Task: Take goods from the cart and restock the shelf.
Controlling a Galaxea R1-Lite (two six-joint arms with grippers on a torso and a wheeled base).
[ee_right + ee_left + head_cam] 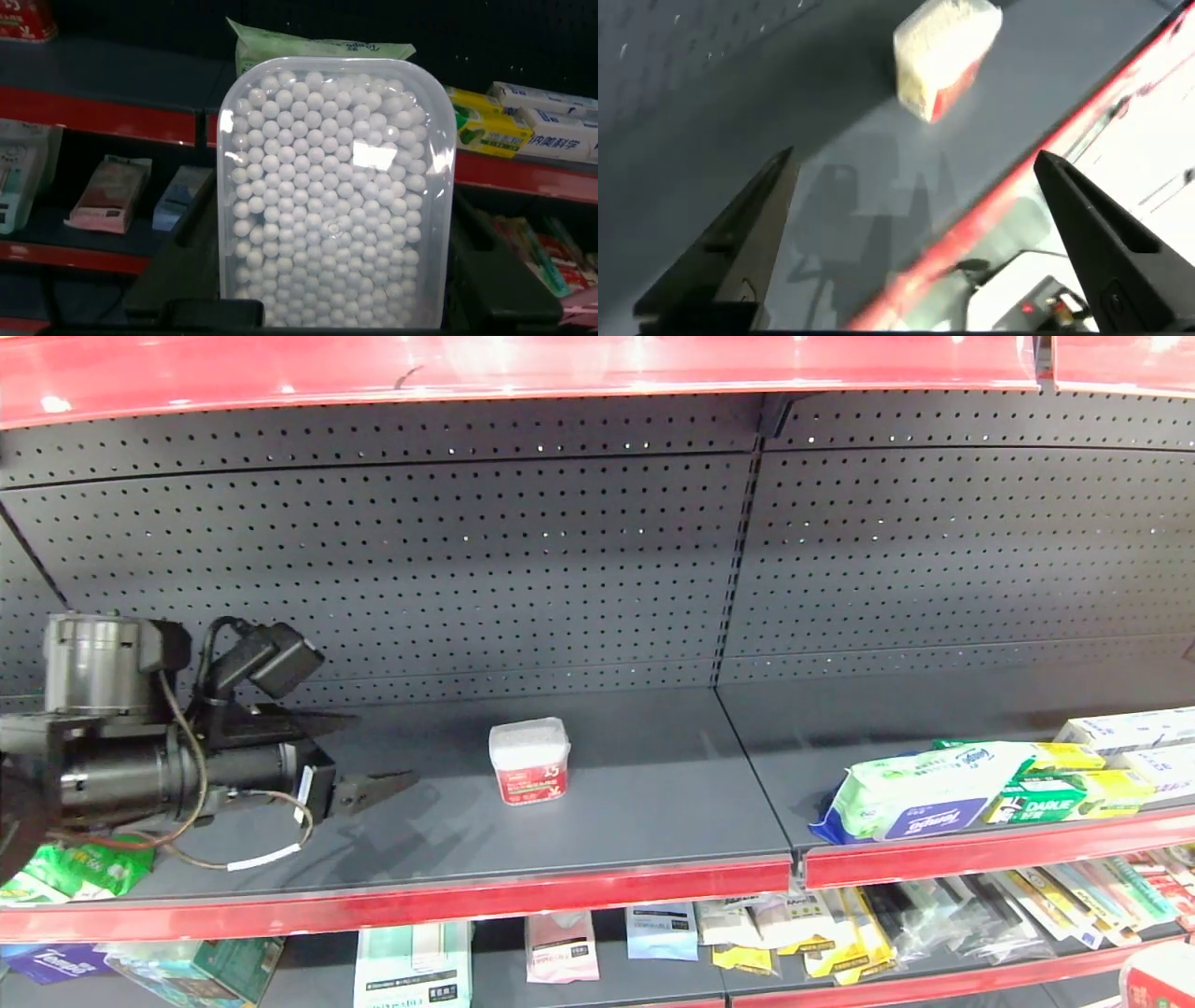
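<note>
A small tub (pixel 529 761) with a white top and red label stands upright in the middle of the grey shelf board (pixel 653 803). My left gripper (pixel 373 791) hovers low over the shelf to the tub's left, open and empty. From the left wrist the same tub (pixel 945 56) lies a little beyond the spread fingers (pixel 747 233). My right gripper (pixel 336 280) is shut on a second tub (pixel 336 187), clear-lidded and packed with white cotton-swab tips, held in front of the shelving. Its fingers (pixel 177 271) press both long sides.
Packs of wet wipes (pixel 924 793) and boxes (pixel 1120 737) lie on the right shelf section. A green pack (pixel 75 868) sits at the far left under my left arm. The lower shelf (pixel 653 943) holds several packets. A perforated back panel (pixel 560 560) closes the rear.
</note>
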